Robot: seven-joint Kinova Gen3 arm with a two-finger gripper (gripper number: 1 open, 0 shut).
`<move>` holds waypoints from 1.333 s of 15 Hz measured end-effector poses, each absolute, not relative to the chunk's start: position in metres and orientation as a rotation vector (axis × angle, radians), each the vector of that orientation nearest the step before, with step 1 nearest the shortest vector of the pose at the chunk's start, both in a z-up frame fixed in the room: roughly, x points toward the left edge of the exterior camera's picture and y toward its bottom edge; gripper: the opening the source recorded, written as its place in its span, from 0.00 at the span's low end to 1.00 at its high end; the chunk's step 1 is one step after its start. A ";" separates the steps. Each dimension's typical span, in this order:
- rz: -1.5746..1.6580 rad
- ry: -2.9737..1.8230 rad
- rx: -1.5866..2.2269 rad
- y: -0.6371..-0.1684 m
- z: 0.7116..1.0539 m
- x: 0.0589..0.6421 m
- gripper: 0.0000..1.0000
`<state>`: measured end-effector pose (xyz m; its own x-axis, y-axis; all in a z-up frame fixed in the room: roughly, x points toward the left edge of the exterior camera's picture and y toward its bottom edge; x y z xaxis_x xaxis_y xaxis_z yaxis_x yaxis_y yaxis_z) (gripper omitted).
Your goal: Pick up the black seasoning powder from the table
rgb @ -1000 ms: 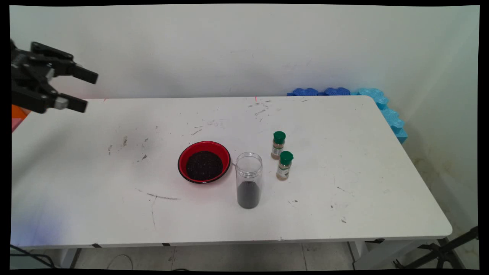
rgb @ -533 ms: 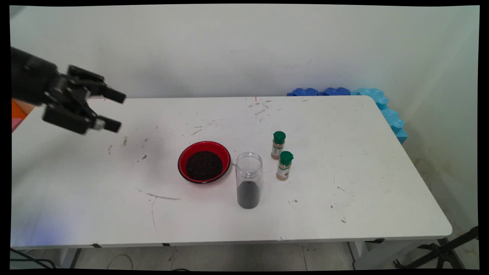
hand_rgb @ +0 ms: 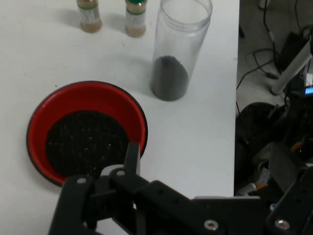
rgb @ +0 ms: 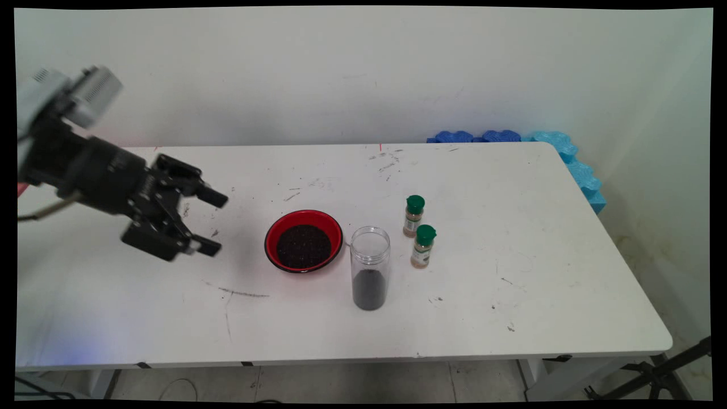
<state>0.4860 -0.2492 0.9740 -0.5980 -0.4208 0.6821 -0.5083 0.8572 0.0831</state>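
Note:
My black gripper (rgb: 214, 222) hangs open over the left half of the white table (rgb: 539, 238), its fingers pointing right and a short way left of a red bowl (rgb: 304, 215) holding dark grains. In the hand view the red bowl (hand_rgb: 98, 95) lies just beyond one finger (hand_rgb: 132, 155). Right of the bowl stands a clear lidless jar (rgb: 370, 267) with dark grains in its bottom. The jar (hand_rgb: 178, 49) also shows in the hand view. Two green-capped spice bottles (rgb: 414, 216) (rgb: 423, 246) stand right of the jar. Nothing is between the fingers.
Blue foam pieces (rgb: 494, 136) lie along the table's back right corner and right side (rgb: 585, 176). A black stand leg (rgb: 659, 375) sits on the floor at the lower right. The hand view shows cables and gear (hand_rgb: 279, 132) beyond the table's edge.
The gripper has travelled down and to the right from the upper left, coming close to the red bowl. It stayed open throughout. Bowl, jar and bottles have not moved.

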 end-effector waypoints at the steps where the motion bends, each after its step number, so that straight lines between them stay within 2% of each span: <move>1: 0.150 -2.303 0.667 -0.251 0.967 0.480 1.00; 12: 0.130 -2.321 0.605 -0.289 0.912 0.418 1.00; 20: 0.123 -2.262 0.590 -0.309 0.882 0.395 1.00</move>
<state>0.3945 -0.3088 0.8821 -0.5882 -0.3751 0.7164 -0.4505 0.8877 0.0949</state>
